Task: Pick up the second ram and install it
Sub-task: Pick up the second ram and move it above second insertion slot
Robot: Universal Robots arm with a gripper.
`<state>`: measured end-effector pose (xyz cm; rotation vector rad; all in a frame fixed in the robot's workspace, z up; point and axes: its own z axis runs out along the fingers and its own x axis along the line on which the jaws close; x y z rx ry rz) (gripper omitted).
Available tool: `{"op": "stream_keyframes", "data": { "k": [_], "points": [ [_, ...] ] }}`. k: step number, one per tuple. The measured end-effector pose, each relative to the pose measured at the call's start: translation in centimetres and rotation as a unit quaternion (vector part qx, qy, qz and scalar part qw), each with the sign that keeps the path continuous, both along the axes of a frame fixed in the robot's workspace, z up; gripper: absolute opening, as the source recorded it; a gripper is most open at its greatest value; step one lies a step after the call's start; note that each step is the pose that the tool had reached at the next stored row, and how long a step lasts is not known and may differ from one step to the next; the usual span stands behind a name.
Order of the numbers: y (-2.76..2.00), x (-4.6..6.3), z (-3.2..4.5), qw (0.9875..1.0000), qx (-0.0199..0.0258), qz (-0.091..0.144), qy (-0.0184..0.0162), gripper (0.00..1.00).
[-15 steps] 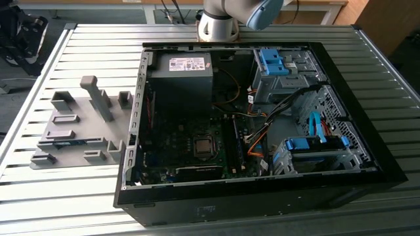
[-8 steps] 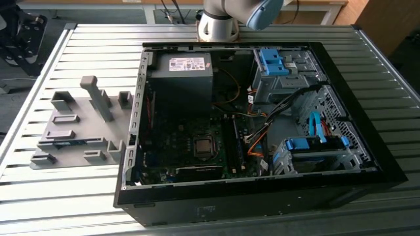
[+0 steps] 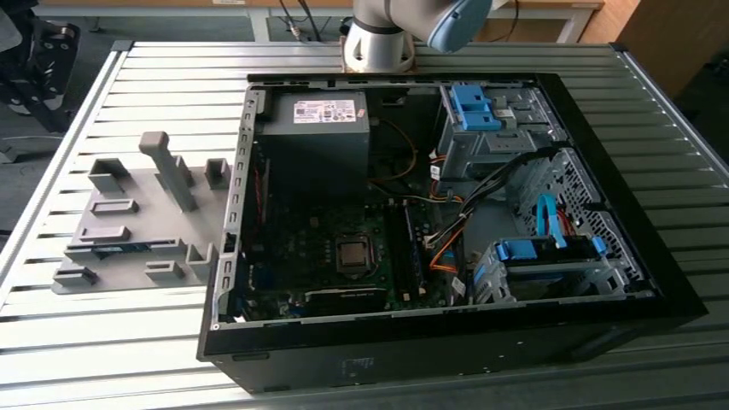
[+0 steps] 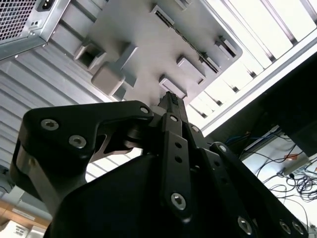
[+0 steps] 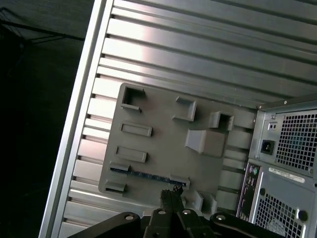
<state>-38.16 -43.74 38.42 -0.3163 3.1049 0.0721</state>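
Black two-finger gripper (image 5: 171, 194), seen in both wrist views, hangs clear of the flat grey plastic fixture plate (image 5: 163, 134), its fingers pressed together and holding nothing. The second ram (image 5: 146, 175), a thin green-blue circuit-board stick, lies in a slot of that plate near the fingertips. The plate rests on the ribbed metal table (image 3: 114, 342), at the exterior view's left of the open black computer case (image 3: 456, 359).

Nothing printed can be read. A white label (image 3: 324, 111) lies on the power supply (image 3: 313, 141), and a white sticker (image 5: 286, 175) is on the computer case's rear panel (image 5: 262, 148); the lettering on both is too small to make out.
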Motion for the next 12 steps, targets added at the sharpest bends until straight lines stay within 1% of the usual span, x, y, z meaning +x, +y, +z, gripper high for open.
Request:
{"op": "stream_keyframes", "data": {
  "k": [6, 12],
  "points": [
    [-0.02, -0.05, -0.05, 0.9996, -0.0004, 0.028, 0.0, 0.11],
    [-0.03, -0.12, -0.1, 0.9984, -0.0004, 0.056, -0.0001, 0.11]
  ]
}}
